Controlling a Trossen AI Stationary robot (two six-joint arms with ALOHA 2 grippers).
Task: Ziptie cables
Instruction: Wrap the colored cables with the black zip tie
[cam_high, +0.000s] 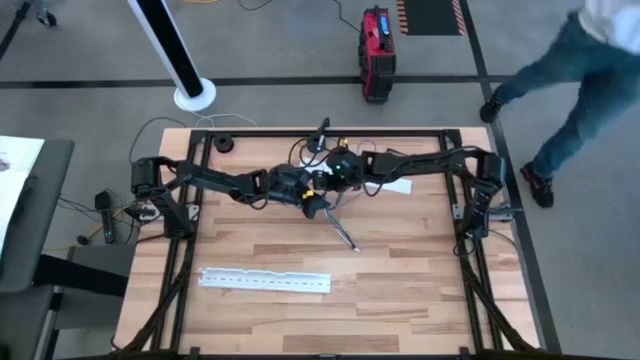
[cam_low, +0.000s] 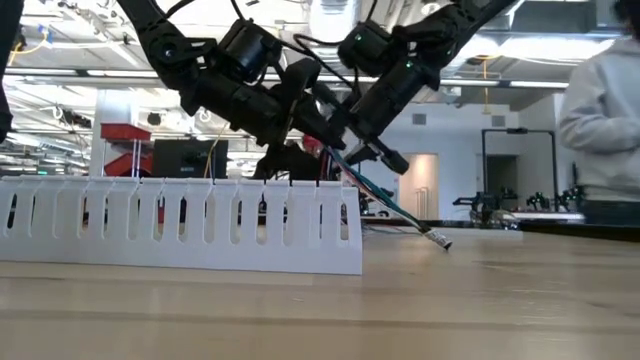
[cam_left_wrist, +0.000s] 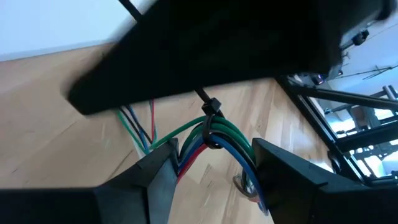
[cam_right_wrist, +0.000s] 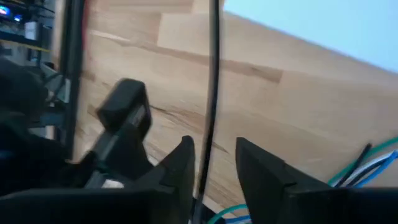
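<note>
The cables (cam_high: 340, 226) are a bunch of green, red and blue wires (cam_left_wrist: 217, 134) with a black ziptie (cam_left_wrist: 211, 119) looped around them. The bunch slants down from both grippers, and its free end (cam_low: 443, 241) rests on the table. My left gripper (cam_left_wrist: 214, 171) is shut on the bunch at the table's middle. My right gripper (cam_right_wrist: 214, 162) meets it from the right, just over the ziptie's head. It is open by a narrow gap, with the ziptie's thin black tail (cam_right_wrist: 213, 74) running between its fingers. I cannot tell whether the fingers touch the tail. My left gripper pinches the bent bunch of cables (cam_left_wrist: 186, 155) between its two fingers, just below the ziptie's loop. The wires fill the gap from one finger (cam_left_wrist: 158, 180) to the other (cam_left_wrist: 286, 177). The held part is lifted, and the bunch slopes down to its end on the table.
A long white perforated strip (cam_high: 265, 282) lies near the table's front edge and fills the low view's foreground (cam_low: 180, 225). A small white piece (cam_high: 400, 186) lies under the right arm. A person (cam_high: 585, 70) walks past the table's far right corner.
</note>
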